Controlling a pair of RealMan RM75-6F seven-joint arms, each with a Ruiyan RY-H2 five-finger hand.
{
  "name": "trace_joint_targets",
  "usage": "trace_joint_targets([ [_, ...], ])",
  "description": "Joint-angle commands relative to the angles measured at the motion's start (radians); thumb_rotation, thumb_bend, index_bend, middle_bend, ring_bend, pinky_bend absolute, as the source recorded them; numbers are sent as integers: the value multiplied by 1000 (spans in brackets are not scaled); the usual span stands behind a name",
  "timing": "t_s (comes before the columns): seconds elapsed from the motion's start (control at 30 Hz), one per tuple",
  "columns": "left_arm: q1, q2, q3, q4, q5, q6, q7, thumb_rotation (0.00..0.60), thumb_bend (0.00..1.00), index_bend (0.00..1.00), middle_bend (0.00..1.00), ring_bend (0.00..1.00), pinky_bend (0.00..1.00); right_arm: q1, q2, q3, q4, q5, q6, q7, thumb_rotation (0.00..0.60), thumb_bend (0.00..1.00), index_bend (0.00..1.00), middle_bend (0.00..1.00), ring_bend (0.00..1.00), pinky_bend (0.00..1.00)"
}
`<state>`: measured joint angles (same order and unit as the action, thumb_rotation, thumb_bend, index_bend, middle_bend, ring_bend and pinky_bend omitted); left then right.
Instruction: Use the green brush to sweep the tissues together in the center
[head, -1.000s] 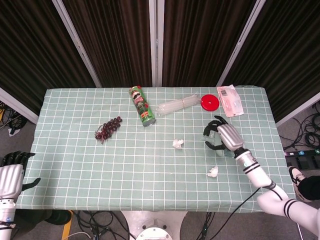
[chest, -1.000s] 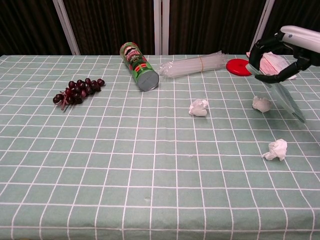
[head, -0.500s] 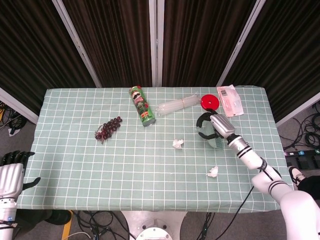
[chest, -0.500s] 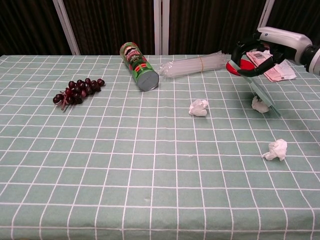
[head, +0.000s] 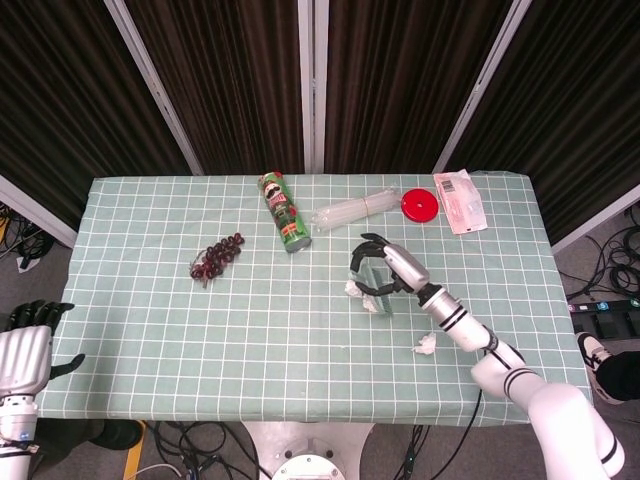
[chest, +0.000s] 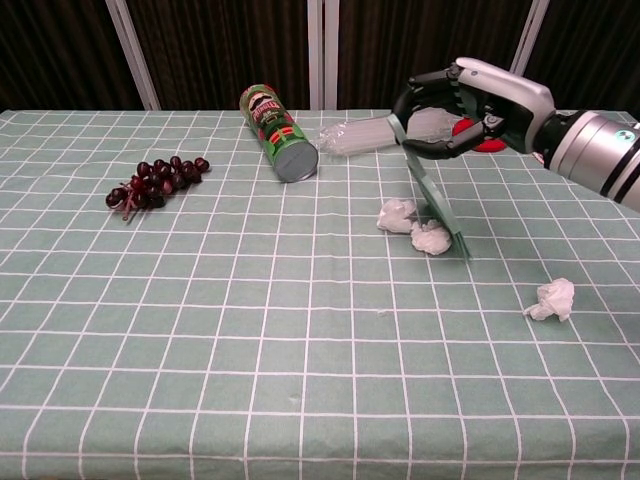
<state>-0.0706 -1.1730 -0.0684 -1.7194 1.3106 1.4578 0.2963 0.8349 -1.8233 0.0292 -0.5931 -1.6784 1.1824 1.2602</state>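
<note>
Counter (chest: 200, 400) with green checked cloth. Landmark: the chip can (chest: 277, 132), lying on its side near the far edge, mid-width.

Right hand (chest: 470, 100) is just right of the can's metal end, fingers curled round the handle of the green brush (chest: 440, 205) and clamped on it. The brush slants downward from the hand, its lower edge at the cloth, right of and nearer the camera than the can.

Two tissues lie touching or nearly so, right of the can and nearer the camera: first tissue (chest: 397, 214), second tissue (chest: 431, 237). The second sits against the brush's lower edge. In the head view the hand (head: 385, 268) and brush (head: 373, 290) cover most of the pair; both white wads show in part, at the brush's left side and lower edge. The third tissue (chest: 552, 299) lies well apart from the pair, farther right of the can and nearer the front edge; head view (head: 427, 344).

Left hand (head: 22, 355) is off the counter's near left corner, far from the can, holding nothing, fingers apart.

Others: grape bunch (chest: 155, 180) left of the can; bundle of clear straws (chest: 385, 130) just right of the can; red lid (head: 420, 205) just right of the straws; packet (head: 460, 200) right of the lid.
</note>
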Motion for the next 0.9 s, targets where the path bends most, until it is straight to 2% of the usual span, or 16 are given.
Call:
trace_joint_targets([
  [0.03, 3, 2, 1, 0, 1, 3, -5, 600, 121, 257, 238, 154, 148, 21, -32, 20, -17, 14, 9, -48, 600, 328, 649, 596, 269, 101],
  [0.23, 9, 2, 3, 18, 3, 9, -34, 600, 121, 257, 239, 154, 148, 12, -27, 43, -71, 39, 40, -128, 600, 328, 648, 596, 269, 101],
  [0.47, 3, -4, 4, 38, 22, 3, -57, 600, 120, 257, 238, 153, 148, -59, 83, 38, -210, 65, 94, -220, 600, 328, 649, 597, 269, 102],
  [0.7, -4, -4, 2, 51, 35, -2, -74, 600, 121, 257, 238, 154, 148, -212, 305, 26, -546, 152, 137, -396, 600, 328, 648, 597, 275, 102],
  [0.83, -13, -5, 3, 55, 37, -16, -76, 600, 121, 257, 238, 154, 148, -298, 419, -10, -741, 185, 153, -497, 600, 329, 648, 599, 281, 102],
  [0.9, -16, -6, 2, 56, 35, -22, -80, 600, 121, 257, 238, 154, 148, -335, 452, -30, -805, 197, 160, -521, 600, 329, 648, 600, 283, 102],
])
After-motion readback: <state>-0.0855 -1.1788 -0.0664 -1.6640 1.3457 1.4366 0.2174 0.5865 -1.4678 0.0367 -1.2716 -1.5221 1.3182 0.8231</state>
